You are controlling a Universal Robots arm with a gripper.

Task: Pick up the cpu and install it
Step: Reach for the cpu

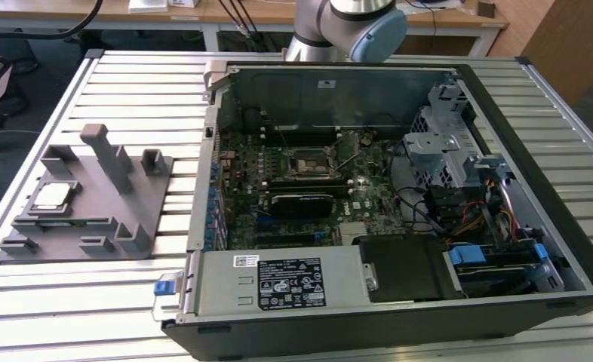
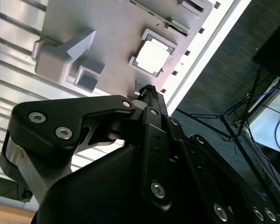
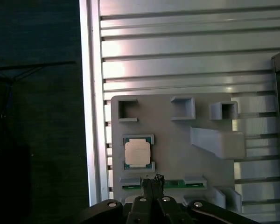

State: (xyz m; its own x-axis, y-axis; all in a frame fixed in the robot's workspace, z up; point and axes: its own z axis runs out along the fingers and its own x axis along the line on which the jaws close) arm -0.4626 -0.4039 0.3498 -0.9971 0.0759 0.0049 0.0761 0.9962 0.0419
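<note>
Currently the silvery square cpu lies flat in the grey plastic tray, on the exterior view's left of the open case, with bare ribbed table around. The gripper hovers above, fingers pinched together, empty.

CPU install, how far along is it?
Nothing done yet: the cpu lies in its tray pocket, outside the case. Underway: the hand hangs near the cpu, not touching it. Left: pickup and seating in the socket.
</note>
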